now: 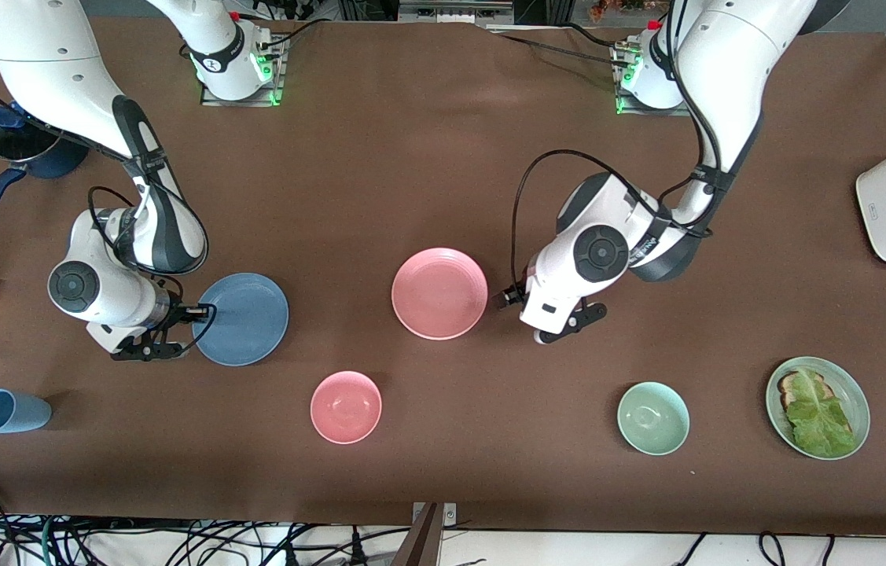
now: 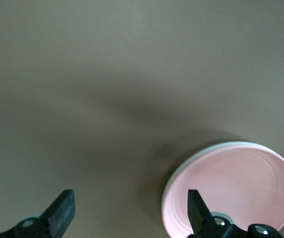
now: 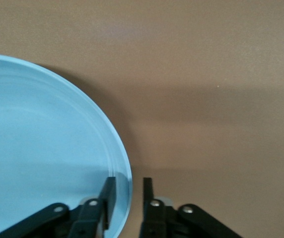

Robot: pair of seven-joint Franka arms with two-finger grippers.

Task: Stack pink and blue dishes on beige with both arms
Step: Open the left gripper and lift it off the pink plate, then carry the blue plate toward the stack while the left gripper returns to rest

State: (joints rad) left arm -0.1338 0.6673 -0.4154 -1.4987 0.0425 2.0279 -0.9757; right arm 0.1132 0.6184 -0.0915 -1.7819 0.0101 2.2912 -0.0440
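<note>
Right tool (image 1: 193,314) is closing its fingers over the blue plate (image 1: 242,318) rim at 9 o'clock, one inside and one outside, presumably to lift it. Left tool (image 1: 507,299) is standing open, empty, just off 3 o'clock of the pink plate (image 1: 439,292) mid-desk. Whitish rim is showing beneath the pink plate; beige plate unconfirmed.
</note>
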